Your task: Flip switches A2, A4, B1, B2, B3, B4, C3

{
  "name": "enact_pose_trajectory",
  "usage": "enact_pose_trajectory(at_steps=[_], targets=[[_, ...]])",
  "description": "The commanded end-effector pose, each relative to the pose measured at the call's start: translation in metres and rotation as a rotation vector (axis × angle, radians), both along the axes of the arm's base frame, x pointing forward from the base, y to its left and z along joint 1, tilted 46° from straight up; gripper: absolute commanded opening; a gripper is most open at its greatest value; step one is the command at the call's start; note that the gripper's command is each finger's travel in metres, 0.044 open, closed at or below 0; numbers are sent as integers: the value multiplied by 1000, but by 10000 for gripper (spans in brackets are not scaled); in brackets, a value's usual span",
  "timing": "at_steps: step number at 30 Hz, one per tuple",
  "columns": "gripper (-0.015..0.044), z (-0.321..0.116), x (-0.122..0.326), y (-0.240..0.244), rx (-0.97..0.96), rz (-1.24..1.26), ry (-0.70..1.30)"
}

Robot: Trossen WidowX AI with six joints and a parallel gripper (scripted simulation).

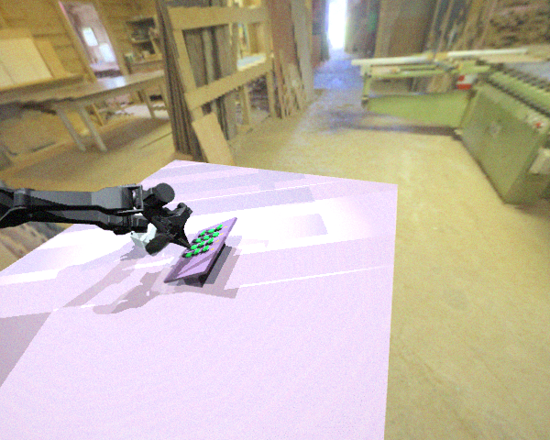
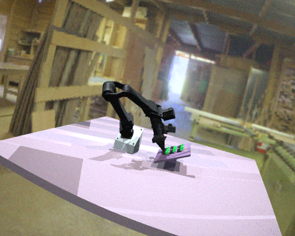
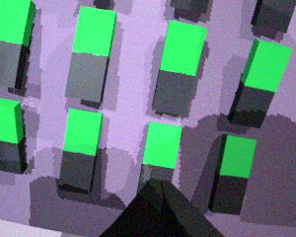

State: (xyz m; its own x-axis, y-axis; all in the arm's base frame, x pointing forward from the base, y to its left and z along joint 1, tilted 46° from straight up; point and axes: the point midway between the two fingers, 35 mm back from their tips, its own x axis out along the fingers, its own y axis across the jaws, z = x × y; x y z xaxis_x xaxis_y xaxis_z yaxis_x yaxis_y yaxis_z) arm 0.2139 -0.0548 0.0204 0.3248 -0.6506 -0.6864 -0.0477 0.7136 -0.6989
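The tilted purple panel [image 1: 188,272] [image 2: 158,159] [image 3: 133,74] carries three rows of rocker switches, each half green and half dark. In the wrist view the nearest row shows C1 [image 3: 5,120], C2 [image 3: 82,130], C3 [image 3: 162,144] and C4 [image 3: 238,155]. Above them are B1 [image 3: 12,22], B2 [image 3: 94,32], B3 [image 3: 183,48] and B4 [image 3: 266,65]. Row A is mostly cut off at the top. My gripper [image 1: 188,247] [image 2: 164,151] [image 3: 157,189] is shut and empty. Its tip is at the dark near half of C3 and hides part of it. Contact and the exact rocker tilts are unclear.
The panel stands on a pale lilac table [image 1: 290,350] [image 2: 219,198], raised at its far side. The arm's pale base [image 2: 127,145] is behind and left of it in the exterior view. Shadows of the arm fall across the panel's near part.
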Motion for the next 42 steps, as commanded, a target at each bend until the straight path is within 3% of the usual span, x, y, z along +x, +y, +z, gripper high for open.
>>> enact_pose_trajectory(at_steps=[1, 29, 37, 42], targets=[[0, -1, 0, 0, 3, 4, 5], [0, -4, 1, -2, 3, 4, 5], [0, 39, -17, 40, 5, -14, 26], [0, 41, -16, 42, 4, -15, 26]])
